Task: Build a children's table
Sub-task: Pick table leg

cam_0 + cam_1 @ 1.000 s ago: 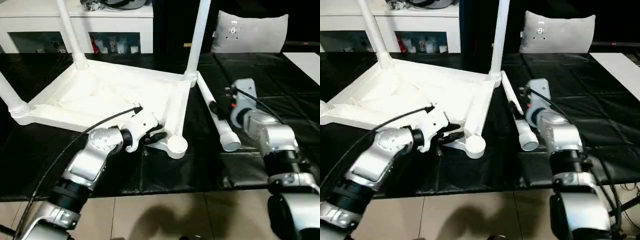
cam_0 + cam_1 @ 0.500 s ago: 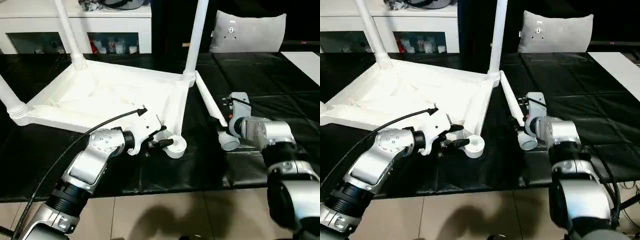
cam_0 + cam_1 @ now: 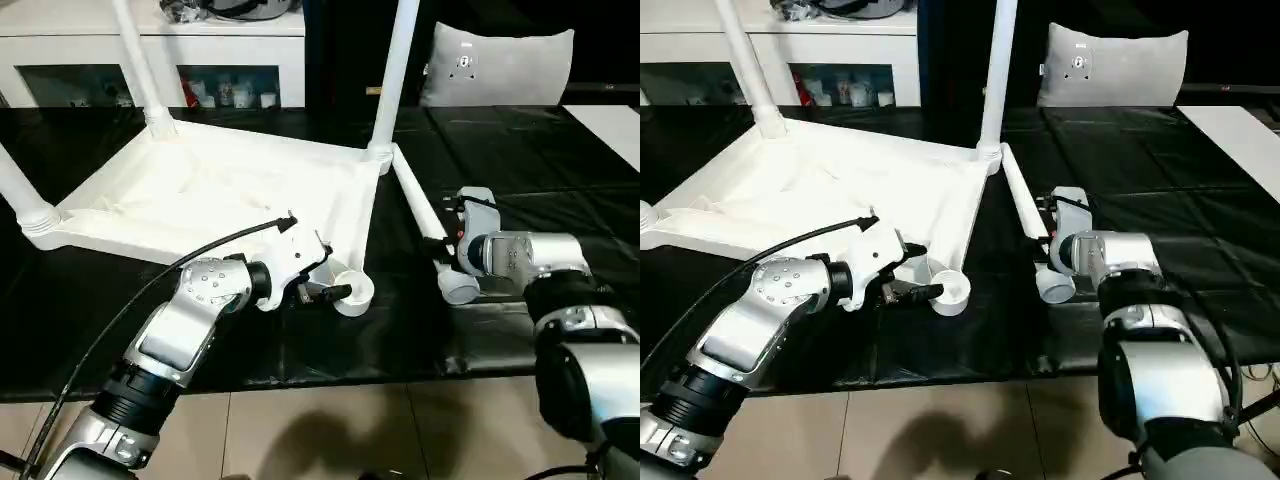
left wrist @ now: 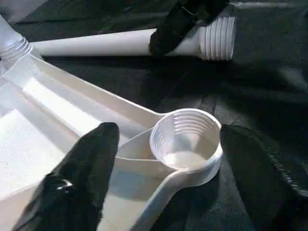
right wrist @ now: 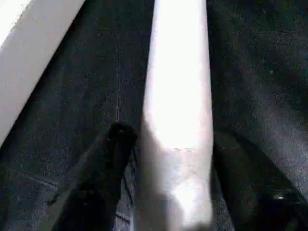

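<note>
While our right claw (image 5: 159, 192) straddles the loose leg (image 3: 425, 225) lying on the worktop (image 3: 560, 180) right of the upturned tabletop (image 3: 220, 190), our left claw (image 4: 163, 159), open, brackets the empty near socket (image 4: 185, 139); a loose pinch could let the leg roll.

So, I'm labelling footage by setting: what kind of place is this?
Probably an indoor room set up for robot demos: a large black-covered work table on a tiled floor, with a white glass-door cabinet of small items behind.
</note>
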